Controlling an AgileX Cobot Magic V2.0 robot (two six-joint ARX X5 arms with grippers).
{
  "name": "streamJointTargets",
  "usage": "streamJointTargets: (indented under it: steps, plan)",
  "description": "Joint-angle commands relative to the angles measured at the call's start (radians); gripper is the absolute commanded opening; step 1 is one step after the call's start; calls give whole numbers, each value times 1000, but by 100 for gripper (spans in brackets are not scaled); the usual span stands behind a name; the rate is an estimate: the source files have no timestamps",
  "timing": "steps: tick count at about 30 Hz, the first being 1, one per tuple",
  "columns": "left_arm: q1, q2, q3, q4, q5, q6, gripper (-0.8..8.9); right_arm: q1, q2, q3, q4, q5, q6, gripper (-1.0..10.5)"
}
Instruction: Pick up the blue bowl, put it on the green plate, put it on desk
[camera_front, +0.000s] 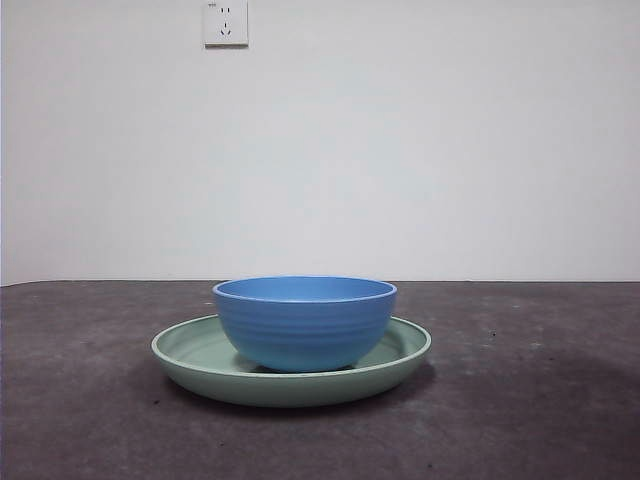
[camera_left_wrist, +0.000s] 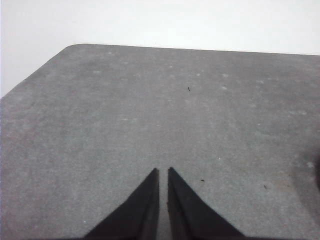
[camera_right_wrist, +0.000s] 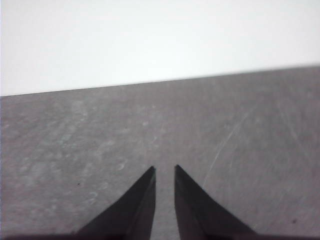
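Observation:
The blue bowl (camera_front: 304, 322) stands upright inside the green plate (camera_front: 195, 352), which lies on the desk (camera_front: 520, 400) in the middle of the front view. Neither arm shows in the front view. My left gripper (camera_left_wrist: 163, 171) is shut and empty above bare desk (camera_left_wrist: 150, 110). My right gripper (camera_right_wrist: 164, 168) is shut and empty above bare desk (camera_right_wrist: 100, 135). The bowl and plate do not show in either wrist view.
A white wall with a socket (camera_front: 225, 22) stands behind the desk. The desk's rounded far corner (camera_left_wrist: 75, 47) shows in the left wrist view.

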Motion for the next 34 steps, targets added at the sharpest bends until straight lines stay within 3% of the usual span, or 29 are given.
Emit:
streamJointTargets:
  steps: [1,8,34]
  plan:
    - [2,0,-14,-23,-5,4,27,-1,2,-5,-3,0,-135,56]
    - [2,0,-14,-23,-5,4,27,1,2,-5,-121,-7,-125,56]
    - [2,0,-14,-23,-5,4,27,1,2,-5,-92,-6,-126,56]
